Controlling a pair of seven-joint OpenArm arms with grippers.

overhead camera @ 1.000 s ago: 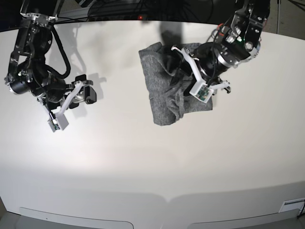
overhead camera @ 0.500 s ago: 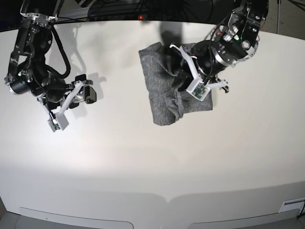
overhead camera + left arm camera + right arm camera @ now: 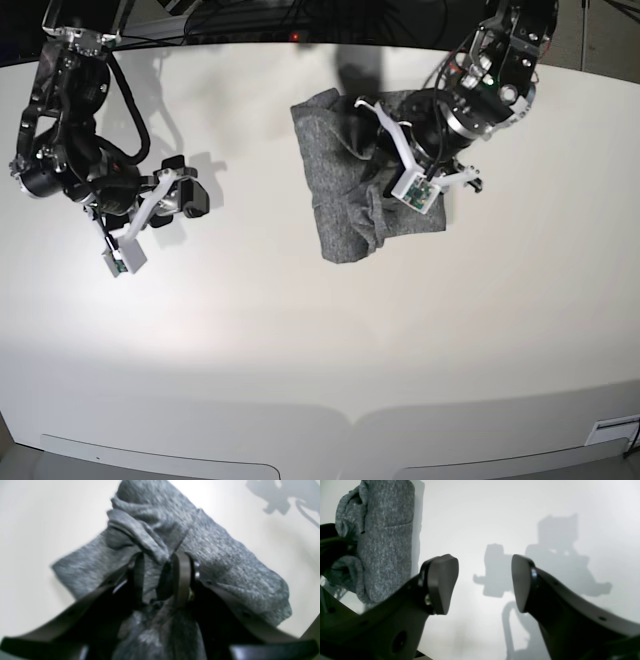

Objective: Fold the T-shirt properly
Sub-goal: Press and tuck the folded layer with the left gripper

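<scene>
Now, step: the left tool (image 3: 160, 580) is part open over the T-shirt (image 3: 345, 190), mid-fold.
Right tool (image 3: 483, 582): open, empty, above the counter (image 3: 300, 330).
Next move: probably carry the fold across.

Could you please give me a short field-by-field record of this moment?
shirt: grey T-shirt, bunched and partly folded, lying on the white table
left end effector: fingers part open over a raised fold of the shirt
right end effector: open, holding nothing, apart from the shirt
right arm position: off to the shirt's side over bare table
fold state: not finished, cloth rumpled
</scene>
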